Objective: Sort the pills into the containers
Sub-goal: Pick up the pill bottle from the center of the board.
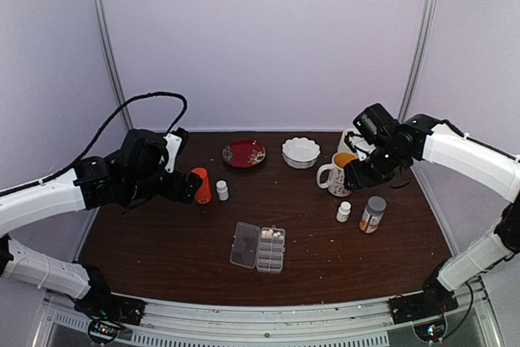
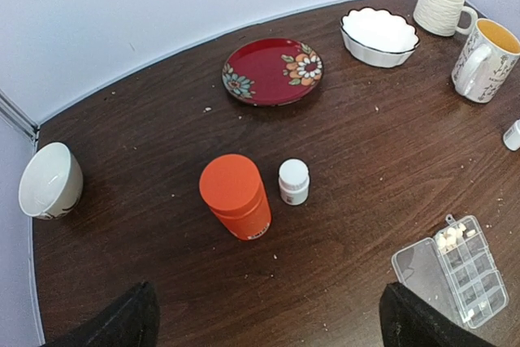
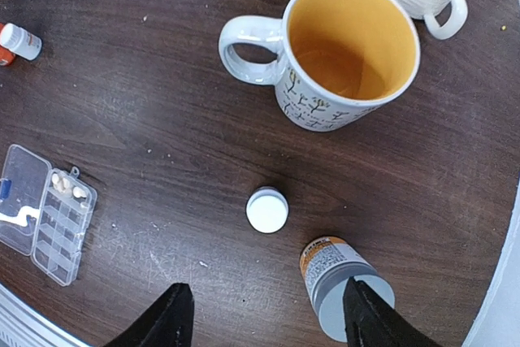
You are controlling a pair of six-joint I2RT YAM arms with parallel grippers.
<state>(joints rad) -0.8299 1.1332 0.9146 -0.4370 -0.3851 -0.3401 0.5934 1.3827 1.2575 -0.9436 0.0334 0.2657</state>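
The clear pill box lies open at the near middle of the table, lid flat to the left. A few whitish pills sit in the containers at its far end, pills and pills showing the same cells. My left gripper hovers open by the orange bottle, and in its wrist view the left gripper has nothing between its fingers. My right gripper hangs over the mug area. In its own view the right gripper is open by a grey-capped bottle, just short of a small white bottle.
A small white bottle stands beside the orange one. At the back are a red floral plate, a white scalloped bowl, an orange-lined mug and a white mug. A grey-capped bottle stands right; a white bowl far left.
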